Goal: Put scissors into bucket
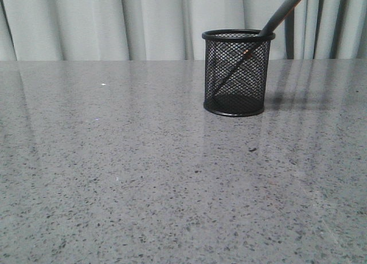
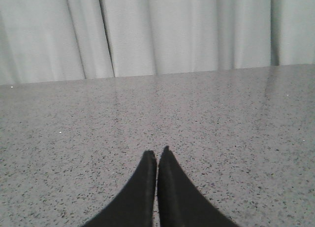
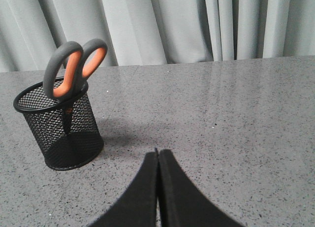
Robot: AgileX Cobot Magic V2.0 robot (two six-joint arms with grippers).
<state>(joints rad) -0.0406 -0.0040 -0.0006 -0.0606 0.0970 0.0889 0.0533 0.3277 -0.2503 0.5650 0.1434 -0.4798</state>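
Note:
The black wire-mesh bucket (image 1: 237, 73) stands upright on the grey speckled table, right of centre in the front view. The scissors (image 1: 281, 15) stand in it, blades down, leaning on the rim with the grey handle sticking out at the upper right. In the right wrist view the bucket (image 3: 59, 123) holds the scissors (image 3: 74, 67) with their grey, orange-lined loops above the rim. My right gripper (image 3: 158, 152) is shut and empty, apart from the bucket. My left gripper (image 2: 157, 150) is shut and empty over bare table. Neither gripper shows in the front view.
The grey speckled table (image 1: 143, 178) runs back to a pale pleated curtain (image 1: 114, 23) along its far edge.

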